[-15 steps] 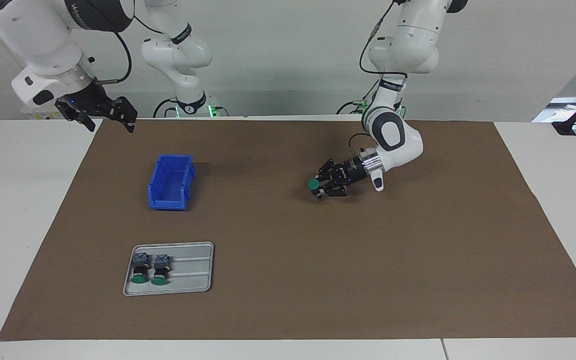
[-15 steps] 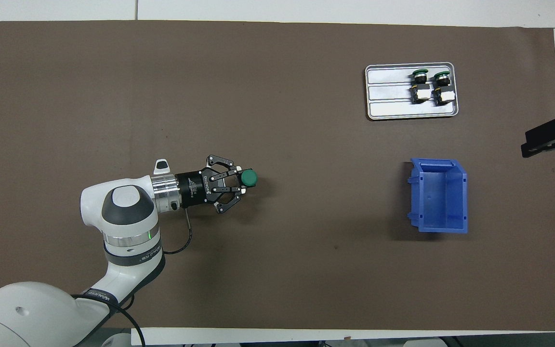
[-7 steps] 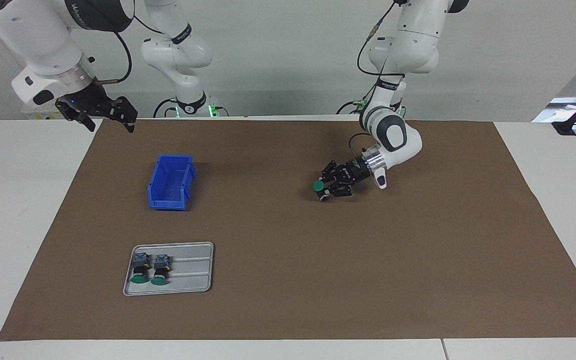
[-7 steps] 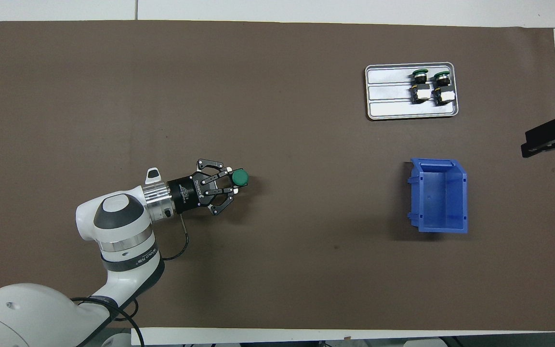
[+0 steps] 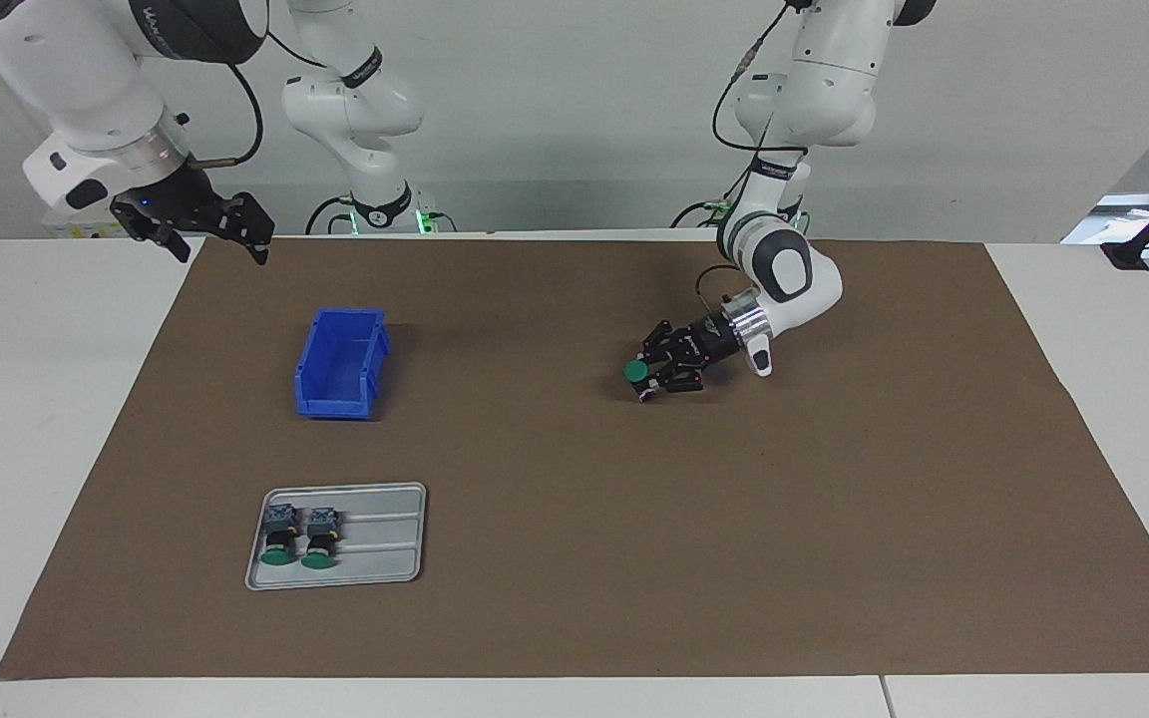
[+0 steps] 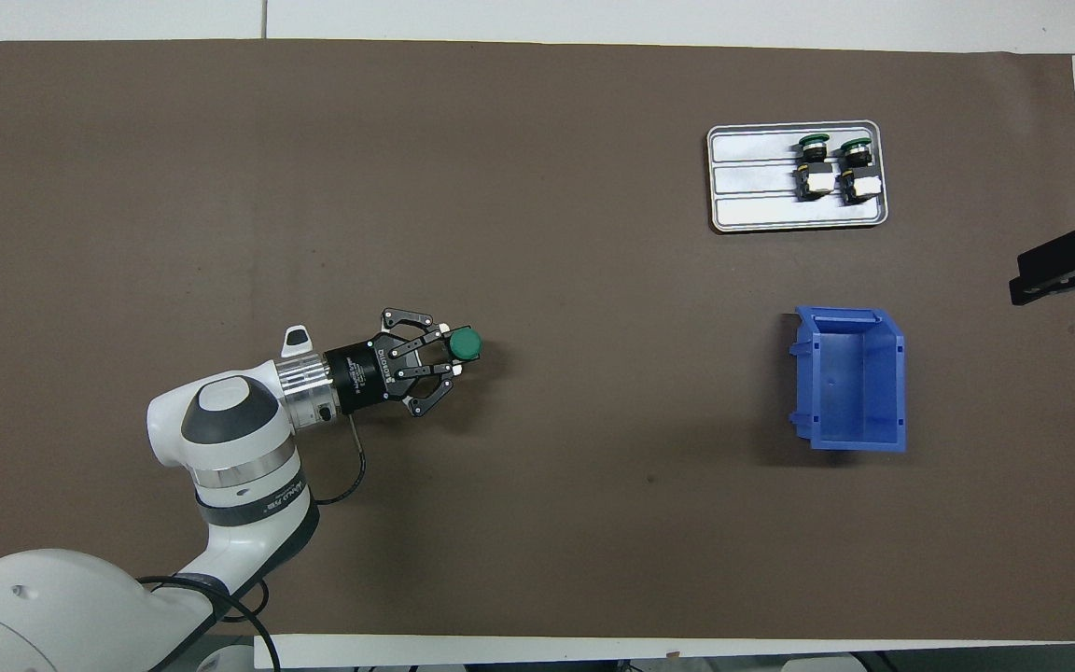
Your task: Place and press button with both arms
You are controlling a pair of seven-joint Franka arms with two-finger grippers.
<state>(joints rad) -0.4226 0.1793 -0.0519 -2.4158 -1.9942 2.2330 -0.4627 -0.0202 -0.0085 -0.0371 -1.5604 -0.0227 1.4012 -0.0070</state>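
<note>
My left gripper is shut on a button with a round green cap, gripping its dark body so the cap sticks out past the fingertips. It lies tilted and very low over the brown mat near the middle; whether the button touches the mat I cannot tell. Over the mat's edge at the right arm's end, my right gripper hangs raised and open, holding nothing, and waits.
A blue bin stands open toward the right arm's end. Farther from the robots, a grey tray carries two more green-capped buttons side by side.
My left gripper drew back a little toward its own arm's base and dipped lower with the button, then held still. The right arm has not moved.
</note>
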